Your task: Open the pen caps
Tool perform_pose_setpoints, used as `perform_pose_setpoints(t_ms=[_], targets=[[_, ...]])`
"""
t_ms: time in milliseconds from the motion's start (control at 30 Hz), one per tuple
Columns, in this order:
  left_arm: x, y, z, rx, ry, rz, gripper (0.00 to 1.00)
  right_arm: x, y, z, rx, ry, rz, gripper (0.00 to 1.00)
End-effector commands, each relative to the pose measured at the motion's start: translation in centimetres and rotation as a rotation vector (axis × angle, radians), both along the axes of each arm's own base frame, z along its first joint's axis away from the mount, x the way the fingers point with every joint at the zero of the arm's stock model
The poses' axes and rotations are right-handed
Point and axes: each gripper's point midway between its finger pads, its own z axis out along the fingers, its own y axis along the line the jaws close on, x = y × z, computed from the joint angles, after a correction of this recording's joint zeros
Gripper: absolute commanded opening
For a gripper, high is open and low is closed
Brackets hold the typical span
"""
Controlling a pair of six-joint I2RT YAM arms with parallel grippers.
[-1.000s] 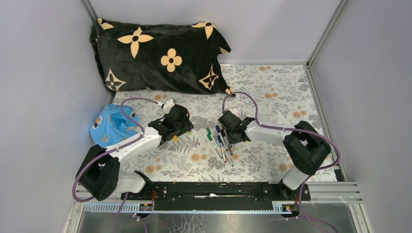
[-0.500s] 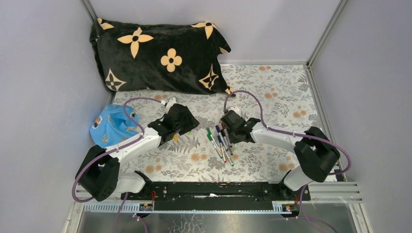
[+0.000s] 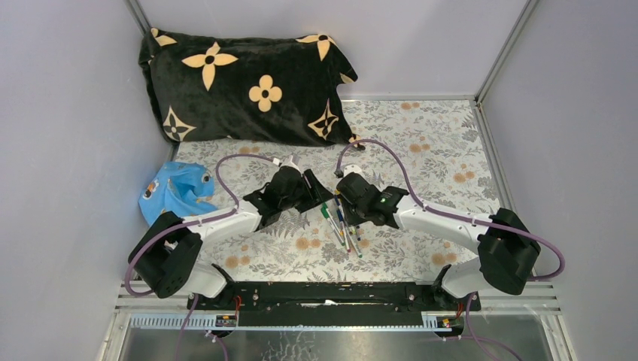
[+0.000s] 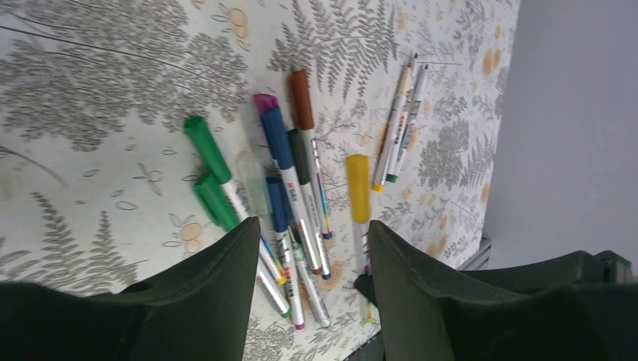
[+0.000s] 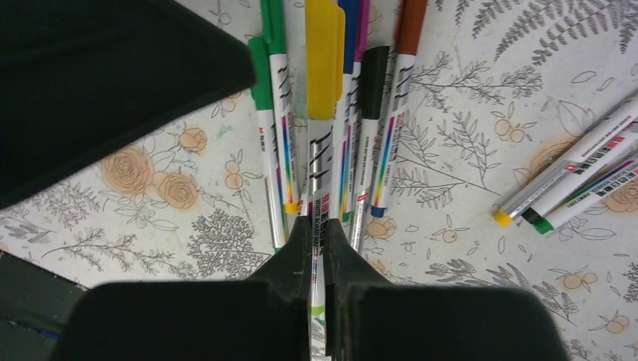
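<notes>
Pen (image 5: 320, 165) with yellow cap (image 5: 322, 56) tight inside right gripper (image 5: 320, 239)

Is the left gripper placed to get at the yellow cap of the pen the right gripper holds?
Probably yes: the left gripper is open and the yellow cap lies uncovered just ahead of it.

Take the pens (image 3: 337, 226) as your mark: the pillow (image 3: 244, 83) lies behind them, the cloth (image 3: 174, 194) to their left, all on the table (image 3: 436, 143).
</notes>
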Motion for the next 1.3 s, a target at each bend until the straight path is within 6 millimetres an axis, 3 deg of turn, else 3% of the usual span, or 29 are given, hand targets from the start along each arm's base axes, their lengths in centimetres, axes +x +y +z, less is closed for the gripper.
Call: perform_pose_setpoints(t_ms=[0,367,533,700,833,1033,1267], targets=[[0.2,-2.4,1.6,-0.101,-0.044,-0.03,0.62,-0.3,2.0,2.2,0.075,-0.02,0.026,0.0],[0.1,-3.4,0.5,-0.096,-0.008,-0.005,0.61,-1.0,3.7,3.2,0.124,-0.025,0.05,0.0],[0.6,-3.3,0.1,-0.083,0.021,0.058,0.54,-1.4,4.0,3.3,0.131,-0.024,0.058,0.0],[1.1,-2.7,-0.1,-0.069,0.034,0.129,0.32,-1.8,4.2,3.2,0.138,-0.022,0.061,0.0],[1.2,-2.8,0.2,-0.08,0.04,0.147,0.0,-1.9,4.4,3.0,0.136,-0.017,0.065,0.0],[2.0,-1.6,1.4,-0.034,0.003,0.218,0.0,-2.9,4.2,1.9,0.127,0.01,0.077,0.0],[4.7,0.5,3.0,0.006,-0.026,0.292,0.0,-6.7,3.4,-1.2,0.11,0.077,0.1,0.0]])
